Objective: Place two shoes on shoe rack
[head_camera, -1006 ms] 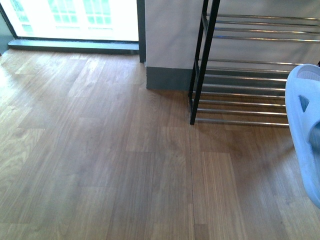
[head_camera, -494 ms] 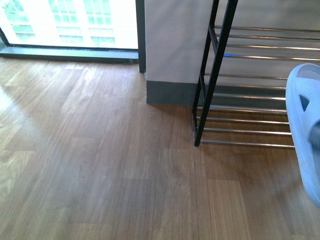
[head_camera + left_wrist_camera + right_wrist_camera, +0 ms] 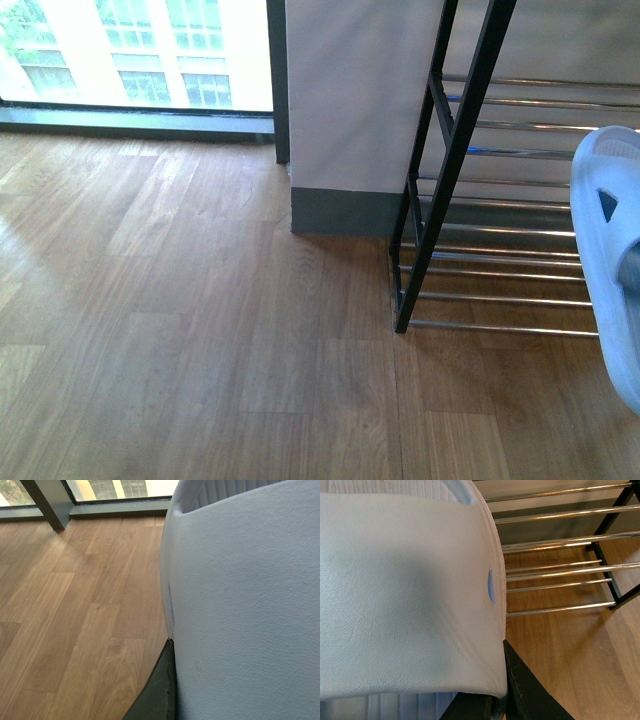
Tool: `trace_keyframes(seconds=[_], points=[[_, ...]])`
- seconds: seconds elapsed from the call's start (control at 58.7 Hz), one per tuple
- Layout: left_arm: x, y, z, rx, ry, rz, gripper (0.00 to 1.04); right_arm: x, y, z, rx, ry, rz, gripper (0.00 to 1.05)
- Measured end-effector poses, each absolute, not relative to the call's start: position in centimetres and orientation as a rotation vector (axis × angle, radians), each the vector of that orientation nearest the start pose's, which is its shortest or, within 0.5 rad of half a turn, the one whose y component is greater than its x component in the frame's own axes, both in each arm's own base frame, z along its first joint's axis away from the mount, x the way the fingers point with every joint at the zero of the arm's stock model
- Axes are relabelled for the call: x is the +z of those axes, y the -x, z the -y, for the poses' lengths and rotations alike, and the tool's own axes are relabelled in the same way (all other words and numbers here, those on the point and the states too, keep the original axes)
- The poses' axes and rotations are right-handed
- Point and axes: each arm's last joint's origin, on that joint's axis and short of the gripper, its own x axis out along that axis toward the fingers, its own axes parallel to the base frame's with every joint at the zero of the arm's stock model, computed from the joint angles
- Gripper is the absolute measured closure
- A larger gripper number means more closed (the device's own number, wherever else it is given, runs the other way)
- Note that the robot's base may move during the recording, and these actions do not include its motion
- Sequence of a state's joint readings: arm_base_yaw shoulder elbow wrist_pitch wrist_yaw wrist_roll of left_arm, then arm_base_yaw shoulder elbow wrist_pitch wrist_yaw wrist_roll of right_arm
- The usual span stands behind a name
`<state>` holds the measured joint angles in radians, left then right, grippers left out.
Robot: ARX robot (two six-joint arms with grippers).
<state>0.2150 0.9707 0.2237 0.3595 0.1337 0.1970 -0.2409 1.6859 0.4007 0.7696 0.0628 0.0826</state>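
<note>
My right claw (image 3: pixel 495 697) pinched a light-blue slide (image 3: pixel 405 590) just before the shoe rack (image 3: pixel 555 575), my left claw (image 3: pixel 162 692) pinching a second slide (image 3: pixel 245 605).

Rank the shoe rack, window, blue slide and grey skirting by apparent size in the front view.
1. shoe rack
2. window
3. blue slide, cropped by the picture edge and nearest the camera, so its rank is unsure
4. grey skirting
</note>
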Motion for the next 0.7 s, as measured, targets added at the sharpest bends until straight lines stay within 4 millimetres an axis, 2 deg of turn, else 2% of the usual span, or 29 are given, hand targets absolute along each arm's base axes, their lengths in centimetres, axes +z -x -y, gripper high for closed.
trace_keyframes(seconds=[0.699], points=[[16.26, -17.74, -3.48, 0.042, -0.127, -0.387, 1.03, 9.99, -25.29, 6.4, -0.318, -0.126, -0.503, 1.03]])
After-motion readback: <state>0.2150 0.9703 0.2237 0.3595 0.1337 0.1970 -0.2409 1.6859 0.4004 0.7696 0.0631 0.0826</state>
